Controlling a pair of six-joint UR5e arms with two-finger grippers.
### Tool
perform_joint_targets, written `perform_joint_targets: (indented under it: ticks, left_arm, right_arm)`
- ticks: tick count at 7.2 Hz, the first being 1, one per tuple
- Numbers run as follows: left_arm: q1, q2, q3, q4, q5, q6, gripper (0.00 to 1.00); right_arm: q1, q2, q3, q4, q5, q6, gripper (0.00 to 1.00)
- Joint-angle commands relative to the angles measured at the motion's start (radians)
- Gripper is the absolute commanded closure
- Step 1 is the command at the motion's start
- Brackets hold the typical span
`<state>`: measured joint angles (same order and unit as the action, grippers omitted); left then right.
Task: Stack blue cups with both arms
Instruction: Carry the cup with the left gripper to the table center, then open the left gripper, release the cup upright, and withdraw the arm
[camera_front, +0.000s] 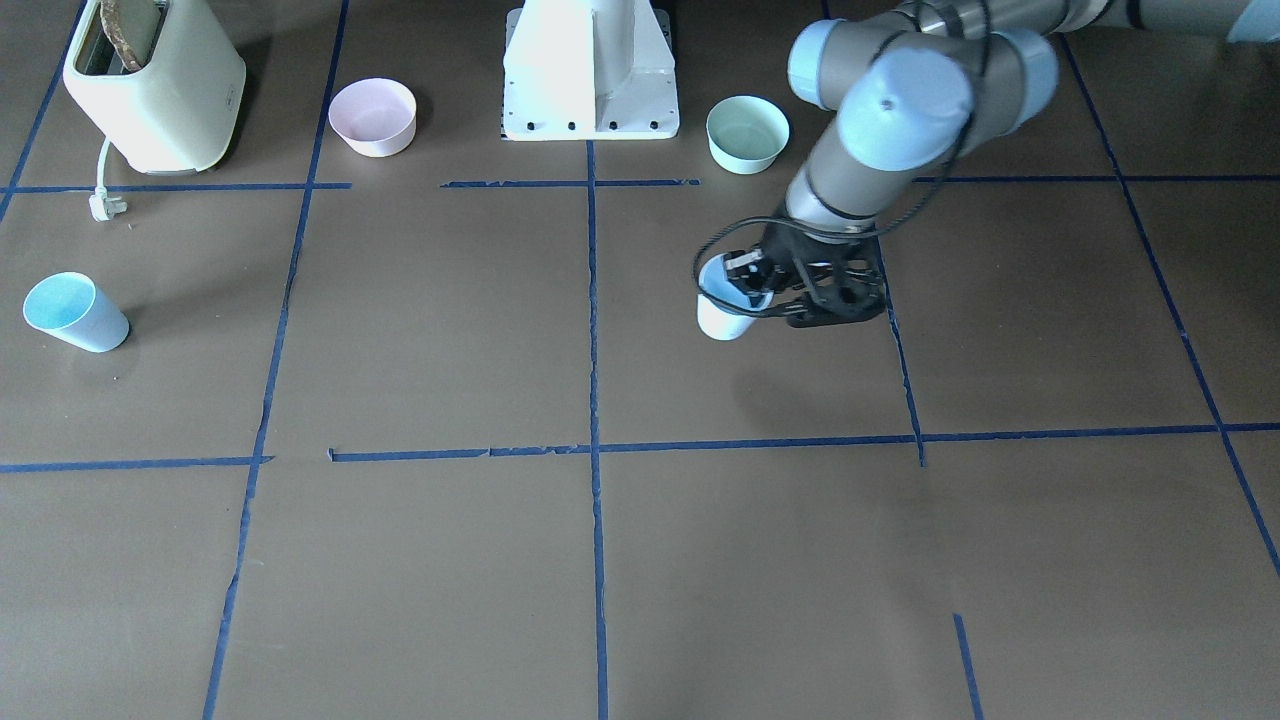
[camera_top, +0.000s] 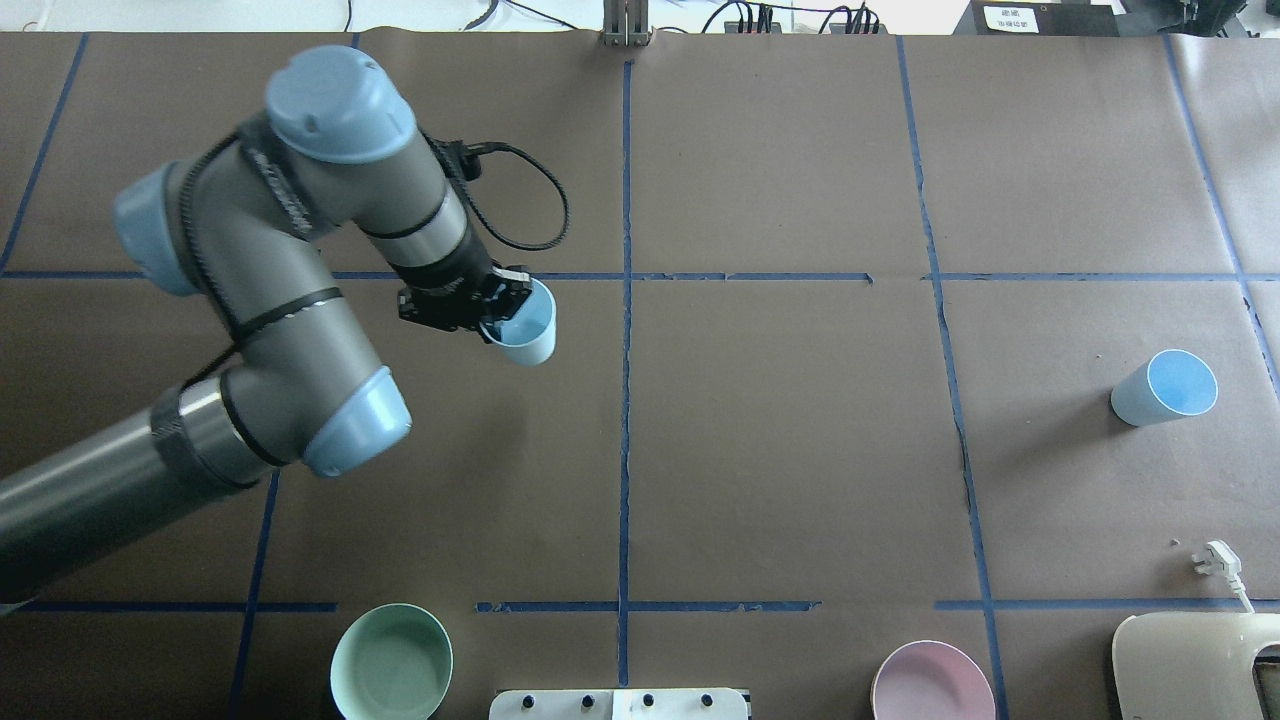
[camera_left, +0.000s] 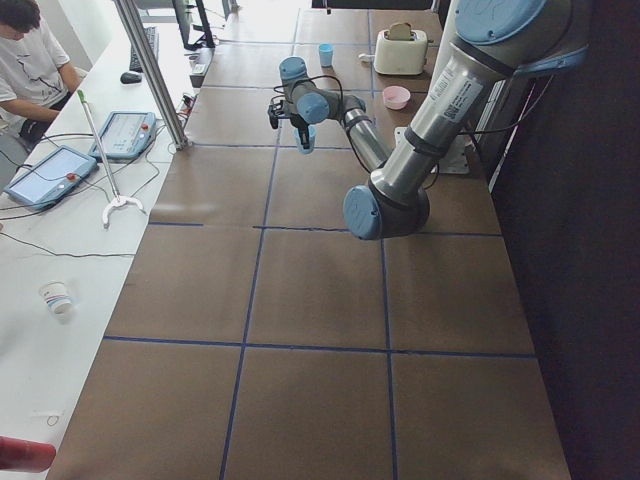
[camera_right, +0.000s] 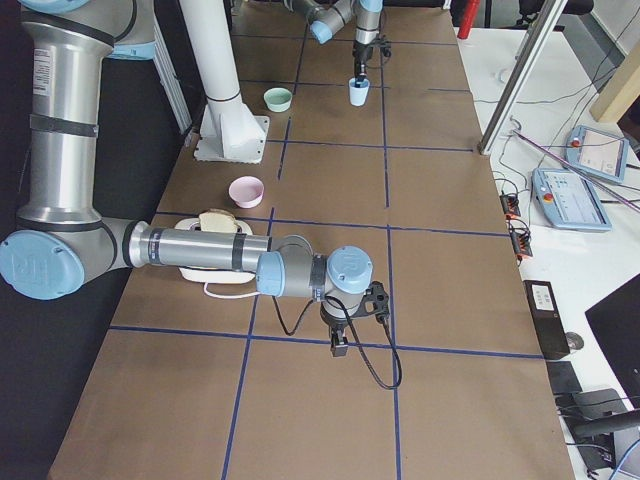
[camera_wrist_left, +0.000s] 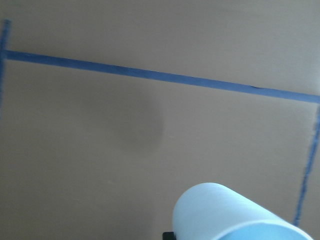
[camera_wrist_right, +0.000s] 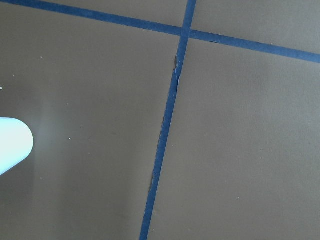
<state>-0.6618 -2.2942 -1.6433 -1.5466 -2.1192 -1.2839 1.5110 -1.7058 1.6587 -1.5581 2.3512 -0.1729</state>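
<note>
One blue cup (camera_front: 722, 318) hangs tilted in my left gripper (camera_front: 748, 282), whose fingers are shut on its rim, a little above the table. It also shows in the overhead view (camera_top: 528, 330) by the left gripper (camera_top: 500, 305), and at the bottom of the left wrist view (camera_wrist_left: 235, 215). The other blue cup (camera_front: 75, 312) stands alone on the table, far right in the overhead view (camera_top: 1165, 387). My right gripper (camera_right: 340, 345) shows only in the exterior right view, and I cannot tell whether it is open or shut. A pale blue shape (camera_wrist_right: 12, 145) sits at the right wrist view's left edge.
A mint-green bowl (camera_top: 391, 662) and a pink bowl (camera_top: 932, 682) flank the white pedestal (camera_front: 590, 70). A cream toaster (camera_front: 150, 85) with its loose plug (camera_front: 103, 205) stands at the table's corner on my right. A person (camera_left: 30, 60) sits beside the table.
</note>
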Motion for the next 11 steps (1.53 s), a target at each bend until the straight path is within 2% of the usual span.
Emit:
perform_joint_targets:
  ticks: [1, 2, 3, 4, 5, 7, 8, 10, 11]
  left_arm:
    - [0.111, -0.117, 0.161, -0.094, 0.088, -0.086, 0.99]
    - [0.135, -0.117, 0.204, -0.162, 0.134, -0.087, 0.95]
    - [0.137, -0.116, 0.206, -0.167, 0.137, -0.084, 0.78]
    - [0.137, -0.114, 0.206, -0.167, 0.137, -0.084, 0.35]
    - [0.137, -0.111, 0.206, -0.165, 0.139, -0.077, 0.00]
    - [0.084, -0.097, 0.147, -0.126, 0.104, -0.065, 0.00]
    - [0.032, -0.059, 0.070, -0.043, 0.037, 0.039, 0.00]
    - [-0.135, 0.142, -0.163, 0.135, -0.013, 0.406, 0.00]
    - [-0.238, 0.256, -0.234, 0.155, -0.039, 0.590, 0.00]
  right_arm:
    - [0.000, 0.000, 0.000, 0.001, 0.003, 0.001, 0.00]
    - [0.000, 0.000, 0.000, 0.000, 0.004, 0.001, 0.00]
    - [0.000, 0.000, 0.000, 0.000, 0.002, 0.001, 0.00]
    - [0.000, 0.000, 0.000, 0.000, 0.003, 0.001, 0.00]
    - [0.000, 0.000, 0.000, 0.000, 0.004, 0.001, 0.00]
    - [0.000, 0.002, 0.003, 0.003, 0.002, 0.000, 0.00]
    - [0.000, 0.005, 0.003, 0.022, 0.000, 0.003, 0.00]
    - [0.000, 0.006, 0.012, 0.030, 0.002, 0.003, 0.00]
    - [0.000, 0.008, 0.009, 0.029, 0.000, 0.004, 0.00]
